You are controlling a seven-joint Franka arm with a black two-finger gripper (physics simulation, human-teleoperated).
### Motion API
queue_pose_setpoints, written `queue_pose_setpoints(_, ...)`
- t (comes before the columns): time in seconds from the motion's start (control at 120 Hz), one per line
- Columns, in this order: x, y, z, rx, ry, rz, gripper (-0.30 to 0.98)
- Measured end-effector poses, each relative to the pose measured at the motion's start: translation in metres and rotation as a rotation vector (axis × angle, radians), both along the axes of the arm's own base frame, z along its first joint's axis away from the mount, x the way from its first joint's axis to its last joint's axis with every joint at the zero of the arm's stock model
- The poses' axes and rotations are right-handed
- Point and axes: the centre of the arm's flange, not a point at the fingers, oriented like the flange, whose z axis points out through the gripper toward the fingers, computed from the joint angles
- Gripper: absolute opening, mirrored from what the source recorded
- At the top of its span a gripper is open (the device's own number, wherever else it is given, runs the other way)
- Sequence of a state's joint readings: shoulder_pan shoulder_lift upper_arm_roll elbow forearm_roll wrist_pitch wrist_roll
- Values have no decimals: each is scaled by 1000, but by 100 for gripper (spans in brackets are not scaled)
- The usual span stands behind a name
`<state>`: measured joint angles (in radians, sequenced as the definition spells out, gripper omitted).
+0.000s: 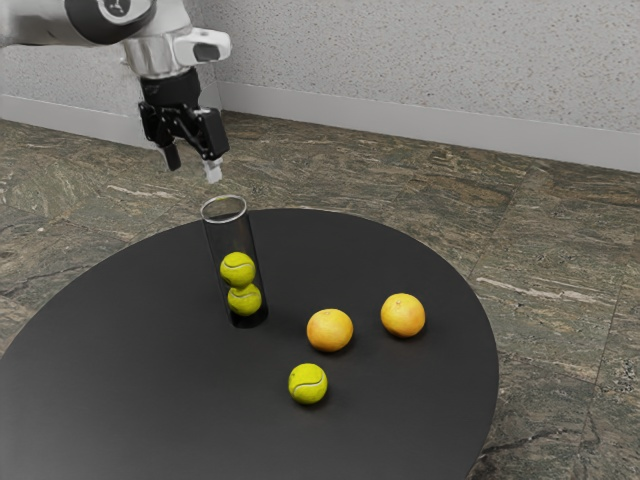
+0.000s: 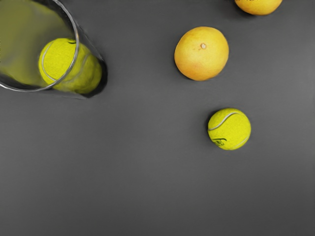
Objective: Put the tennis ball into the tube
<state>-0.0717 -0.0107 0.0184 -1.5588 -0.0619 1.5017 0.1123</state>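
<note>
- At the exterior view's upper left, a white robot arm is holding its black jaws higher than the clear, upright tube; they are standing apart, gripping nothing, presumably ready for a pick.
- The loose yellow-green felt tennis ball is resting at lower centre on the round black worktop, outside the tube.
- Two matching balls are sitting stacked inside, the narrow wall probably keeping them in line.
- Two round orange fruits are lying nearby, perhaps serving as decoys.
- A dark mark is showing on the loose ball, but I'm not making out any words.
</note>
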Motion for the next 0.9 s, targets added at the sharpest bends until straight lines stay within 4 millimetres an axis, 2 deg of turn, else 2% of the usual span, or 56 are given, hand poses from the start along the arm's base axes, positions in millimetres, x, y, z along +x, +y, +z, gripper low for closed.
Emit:
queue_pose_setpoints(0.108,-6,-34,2,12,-18,-55,69)
queue_pose_setpoints(0.15,-18,-43,2,12,-18,-71,69)
queue_pose_setpoints(0.183,-32,-39,-5,13,-11,-64,68)
queue_pose_setpoints(0.242,-45,-7,-41,21,37,0,68)
queue_pose_setpoints(0.275,-48,4,-59,24,59,24,68)
queue_pose_setpoints(0.342,-58,10,-99,29,108,41,69)
queue_pose_setpoints(0.4,-68,7,-130,34,130,40,69)
queue_pose_setpoints(0.483,-63,-8,-162,42,124,20,69)
queue_pose_setpoints(0.575,-52,-44,-187,53,98,-22,69)
queue_pose_setpoints(0.8,-50,-109,-194,90,-4,-14,69)
queue_pose_setpoints(0.9,-59,-140,-213,109,-15,9,69)
